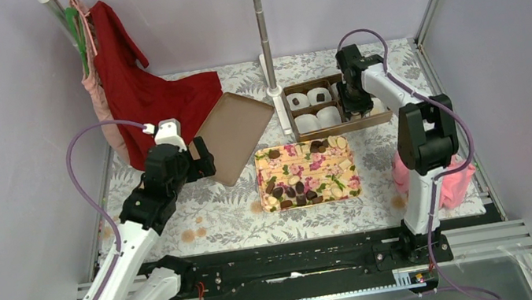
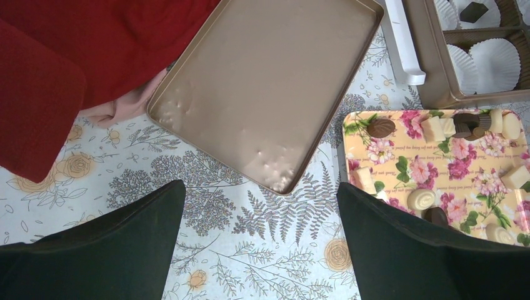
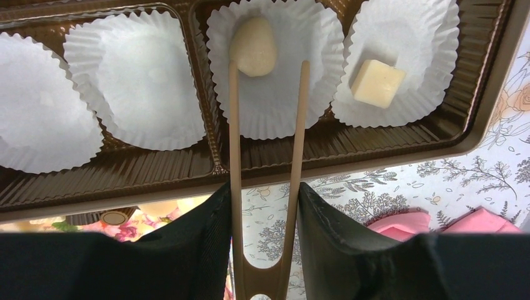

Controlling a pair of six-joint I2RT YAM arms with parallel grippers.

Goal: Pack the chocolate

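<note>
Dark brown chocolate (image 1: 294, 190) pieces lie among cream ones on the flowered tray (image 1: 321, 164), whose back part shows in the left wrist view (image 2: 437, 162). A brown box (image 1: 328, 131) of white paper cups (image 3: 140, 75) holds a dark piece (image 2: 473, 11). My right gripper (image 3: 264, 190) is shut on beige tongs (image 3: 234, 125) over the box (image 3: 375, 156). Their tips stand apart over a cup, the left tip against a cream oval piece (image 3: 252, 45). A cream square piece (image 3: 376, 82) sits in the neighbouring cup. My left gripper (image 2: 260, 194) hangs open over the tablecloth, left of the tray.
A gold lid (image 2: 269, 81) lies upside down between the red cloth (image 1: 150, 88) and the tray. A metal pole (image 1: 259, 15) stands just left of the box. A pink cloth (image 1: 454, 177) lies by the right arm's base.
</note>
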